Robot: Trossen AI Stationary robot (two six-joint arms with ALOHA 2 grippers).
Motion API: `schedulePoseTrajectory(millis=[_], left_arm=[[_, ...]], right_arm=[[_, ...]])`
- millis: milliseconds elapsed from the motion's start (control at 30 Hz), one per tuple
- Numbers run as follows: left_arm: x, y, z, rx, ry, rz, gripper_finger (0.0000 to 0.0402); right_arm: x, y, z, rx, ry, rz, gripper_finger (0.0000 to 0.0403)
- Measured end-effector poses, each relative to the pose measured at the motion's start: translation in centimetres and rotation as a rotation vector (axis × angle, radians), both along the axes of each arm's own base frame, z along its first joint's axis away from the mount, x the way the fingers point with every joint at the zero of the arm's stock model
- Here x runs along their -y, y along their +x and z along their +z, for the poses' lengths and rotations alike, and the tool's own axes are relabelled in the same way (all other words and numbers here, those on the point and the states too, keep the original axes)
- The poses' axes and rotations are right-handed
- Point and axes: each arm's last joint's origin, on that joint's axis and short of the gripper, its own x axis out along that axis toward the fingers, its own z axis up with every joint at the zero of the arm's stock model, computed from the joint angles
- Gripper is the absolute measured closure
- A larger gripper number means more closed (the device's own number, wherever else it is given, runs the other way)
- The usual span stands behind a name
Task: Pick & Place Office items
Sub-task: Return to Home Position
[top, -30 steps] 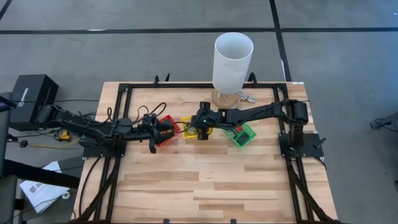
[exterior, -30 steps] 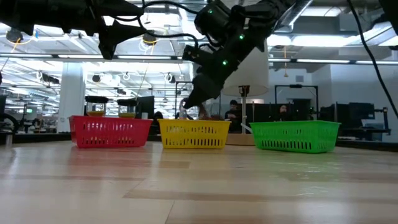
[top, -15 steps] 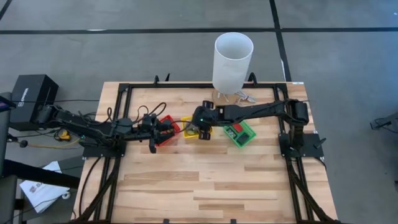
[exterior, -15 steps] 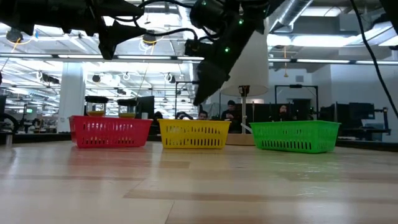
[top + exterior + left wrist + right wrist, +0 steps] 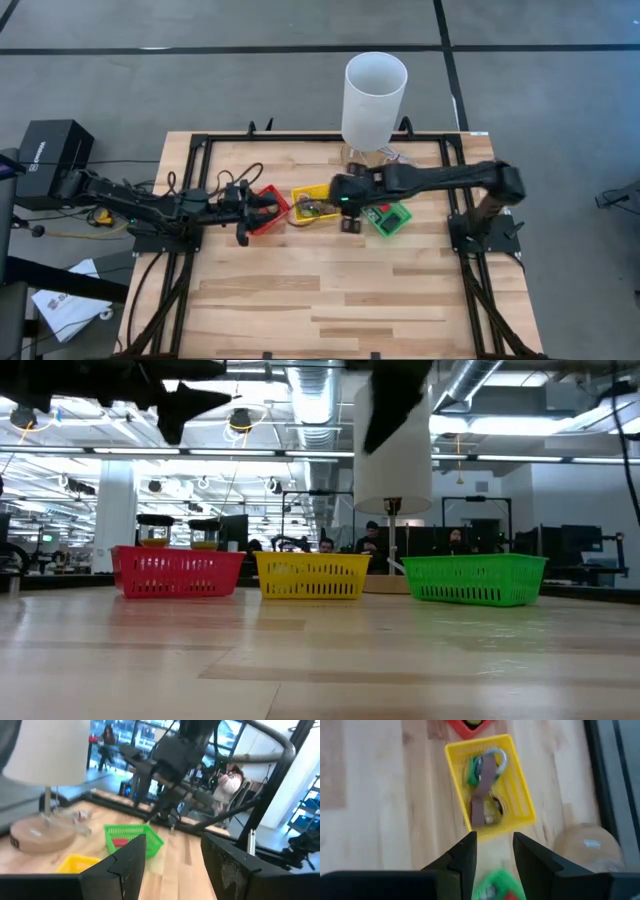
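Three small baskets stand in a row on the table: red, yellow and green. In the yellow basket lie office items: a brown strap, a silvery ring and a green piece. A red rectangle lies in the green basket. My right gripper hangs open and empty high above the table, between the yellow and green baskets. My left gripper is held level over the red basket, open and empty.
A tall white cylinder on a round wooden base stands behind the baskets at the table's far edge. A black frame runs along the table's sides. The near half of the wooden table holds nothing.
My right gripper has risen from just above the yellow basket to high above the table and has drifted toward the table's right edge and a little toward its near edge. Nothing hangs from it. The baskets have kept their places.
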Motion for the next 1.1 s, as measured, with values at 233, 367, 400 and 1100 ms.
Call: schedulePoseTrajectory(millis=[233, 367, 400, 1100], left_arm=[[0.3, -1.0, 0.8, 0.026, 0.104, -0.021, 0.0236], [0.4, -1.7, 1.2, 0.030, 0.218, -0.025, 0.0272], [0.4, -1.8, 1.3, 0.033, 0.246, -0.023, 0.0282], [-0.4, -5.7, -0.6, 0.124, 0.509, 0.020, 0.0373]], right_arm=[[-1.7, -6.8, 3.4, 0.086, 0.015, 0.038, 0.0295], [-2.0, -11.3, 1.5, 0.160, 0.031, 0.052, 0.0321], [-2.1, -12.4, 0.9, 0.168, 0.019, 0.085, 0.0327], [-1.5, -26.6, -2.1, 0.957, 0.002, 0.274, 0.0372]])
